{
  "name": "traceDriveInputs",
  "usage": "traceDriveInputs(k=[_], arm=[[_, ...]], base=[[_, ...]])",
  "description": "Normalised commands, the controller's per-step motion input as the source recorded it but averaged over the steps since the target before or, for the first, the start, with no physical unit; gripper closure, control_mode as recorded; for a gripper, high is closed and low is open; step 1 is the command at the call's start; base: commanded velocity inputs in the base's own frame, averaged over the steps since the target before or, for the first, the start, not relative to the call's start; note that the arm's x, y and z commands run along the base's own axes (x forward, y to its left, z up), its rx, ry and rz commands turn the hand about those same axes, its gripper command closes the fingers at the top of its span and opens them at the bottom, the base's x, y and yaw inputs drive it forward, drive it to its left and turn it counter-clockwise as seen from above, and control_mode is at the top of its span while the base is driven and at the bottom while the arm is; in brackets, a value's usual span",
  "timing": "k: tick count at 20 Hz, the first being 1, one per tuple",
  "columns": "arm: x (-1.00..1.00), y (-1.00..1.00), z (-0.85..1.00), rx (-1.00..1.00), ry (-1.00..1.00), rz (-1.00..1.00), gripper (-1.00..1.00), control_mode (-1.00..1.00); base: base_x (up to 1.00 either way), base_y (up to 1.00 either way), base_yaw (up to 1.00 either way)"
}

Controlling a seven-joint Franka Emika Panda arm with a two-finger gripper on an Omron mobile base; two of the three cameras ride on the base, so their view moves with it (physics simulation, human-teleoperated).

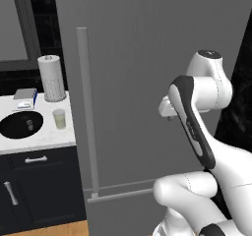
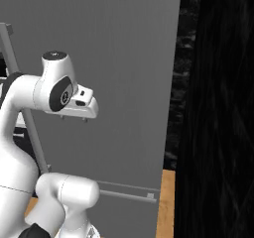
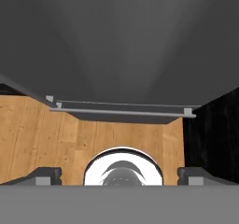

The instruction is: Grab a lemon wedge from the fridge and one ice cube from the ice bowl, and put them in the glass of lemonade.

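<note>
fridge: the fridge (image 1: pixel 147 58) fills the middle and right of the left base view, its matte grey door shut, so the lemon wedge inside is hidden from us for now.

handle: the long vertical bar handle (image 1: pixel 86 107) runs top to bottom left of centre in the left base view, its long axis upright, and it lies off to the left of the claw in that picture (this is the relation the next move turns on, I'd say: the claw must go across to that bar and take it crosswise to its length).

tabletop: the white tabletop (image 1: pixel 49 134) sits at the left edge of the left base view, left of the handle and farther from the arm than the fridge door.

ice bowl: the ice bowl (image 1: pixel 10 127), wide and black, rests on that tabletop at the far left, with something small and pale in it, too small to name.

glass of lemonade: the glass of lemonade (image 1: pixel 59 118) stands just right of the bowl, upright, in front of the paper-towel roll (image 1: pixel 51 77).

claw: the claw (image 3: pixel 119 174) points down along the fridge front toward the wooden floor (image 3: pixel 37 134) in the hand view; fingertips far apart at the bottom corners, released, nothing between them.
</note>
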Motion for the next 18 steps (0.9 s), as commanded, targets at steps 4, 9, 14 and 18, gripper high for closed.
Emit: traceDriveInputs(k=[4, 9, 14, 18], arm=[[-0.05, 0.0, 0.0, 0.0, 0.0, 0.0, -1.0, 1.0], [0.0, 0.0, 0.0, 0.0, 0.0, 0.0, -1.0, 1.0], [0.0, 0.0, 0.0, 0.0, 0.0, 0.0, -1.0, 1.0], [0.0, 0.0, 0.0, 0.0, 0.0, 0.0, -1.0, 1.0]], base=[[-0.19, 0.06, 0.0], [-0.19, 0.69, -0.12], [-0.2, 0.63, -0.19], [-0.26, 0.36, -0.24]])
